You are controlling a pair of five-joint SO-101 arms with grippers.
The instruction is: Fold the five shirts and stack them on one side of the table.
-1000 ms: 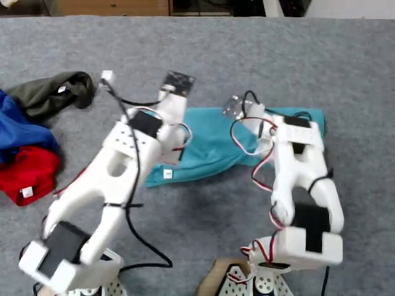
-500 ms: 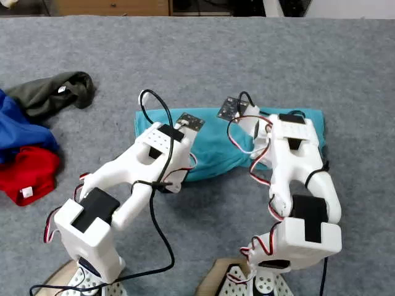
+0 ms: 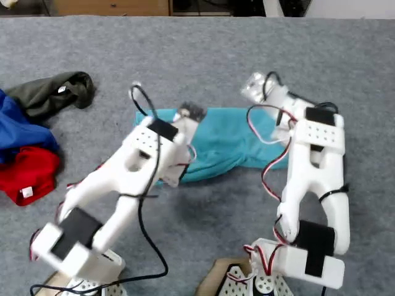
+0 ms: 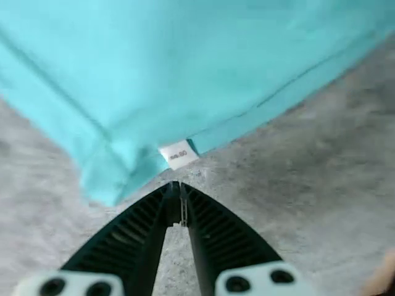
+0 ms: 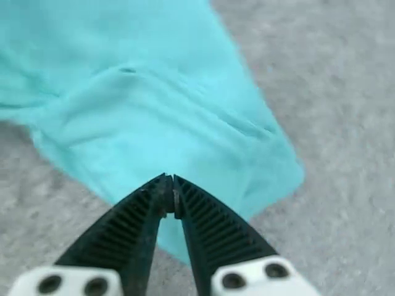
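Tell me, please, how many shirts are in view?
4: teal shirt mid-table; olive shirt, blue shirt and red shirt bunched at the left edge. A fifth may be hidden.

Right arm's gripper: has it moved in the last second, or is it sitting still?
Yes. In the high view the right gripper has swung rightwards and toward the far edge of the table, farther from the olive shirt lying at the left.

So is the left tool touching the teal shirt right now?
Apart. In the left wrist view the shut left tool ends short of the teal shirt, with a strip of grey table between them.
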